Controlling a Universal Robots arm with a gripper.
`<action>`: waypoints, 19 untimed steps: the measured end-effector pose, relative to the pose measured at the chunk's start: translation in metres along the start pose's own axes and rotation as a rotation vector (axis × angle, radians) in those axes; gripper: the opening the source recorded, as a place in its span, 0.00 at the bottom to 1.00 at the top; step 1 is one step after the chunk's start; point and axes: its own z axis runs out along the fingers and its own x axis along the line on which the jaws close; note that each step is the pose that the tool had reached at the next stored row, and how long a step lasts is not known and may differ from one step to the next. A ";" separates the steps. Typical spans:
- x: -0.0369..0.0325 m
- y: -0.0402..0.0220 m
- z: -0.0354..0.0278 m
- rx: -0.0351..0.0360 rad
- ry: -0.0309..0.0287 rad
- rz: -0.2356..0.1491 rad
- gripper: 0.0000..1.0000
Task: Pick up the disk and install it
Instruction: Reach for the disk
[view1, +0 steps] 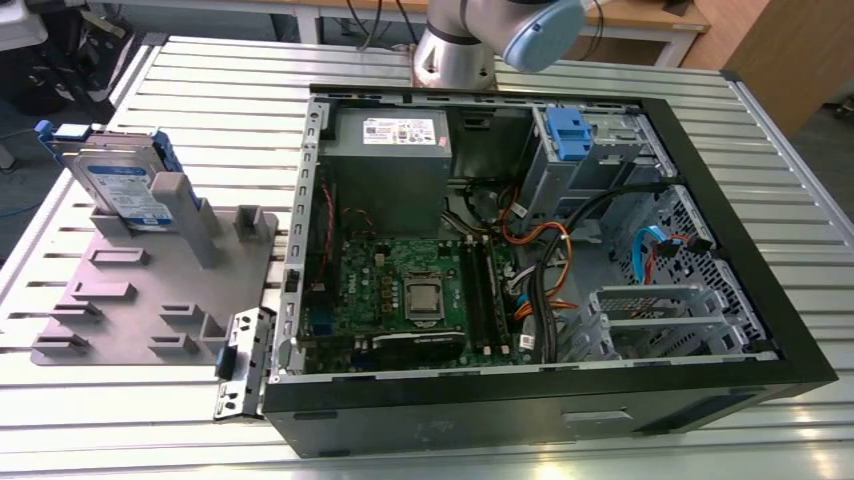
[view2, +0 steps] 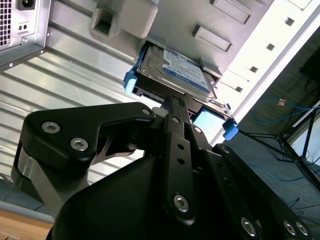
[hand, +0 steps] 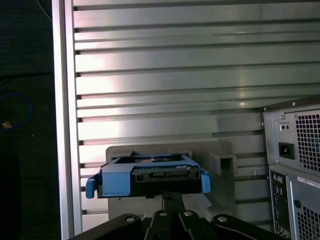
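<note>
The disk (view1: 124, 186) stands on edge in a grey holder (view1: 147, 290) at the exterior view's left, beside the open computer case (view1: 534, 405). It is a silver drive with a white-and-blue label in blue rails. In the second wrist view the disk (view2: 175, 70) lies just past my gripper (view2: 167, 100). The first wrist view shows the disk's (hand: 147, 177) blue end face straight ahead of the gripper (hand: 172, 197). The black fingers sit together with nothing between them.
The case holds a motherboard (view1: 414, 290), cables and a drive cage with a blue bracket (view1: 567, 135) at the back. The arm (view1: 461, 40) rises behind the case. A slatted metal table (hand: 175, 75) carries everything; the case's rear panel (hand: 295, 165) stands near the holder.
</note>
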 end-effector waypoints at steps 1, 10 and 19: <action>0.0014 0.0000 0.0015 0.0000 -0.0001 0.000 0.11; 0.0146 0.0007 0.0119 0.0000 0.0000 0.000 0.11; 0.0177 0.0011 0.0199 0.0030 0.0000 0.000 0.11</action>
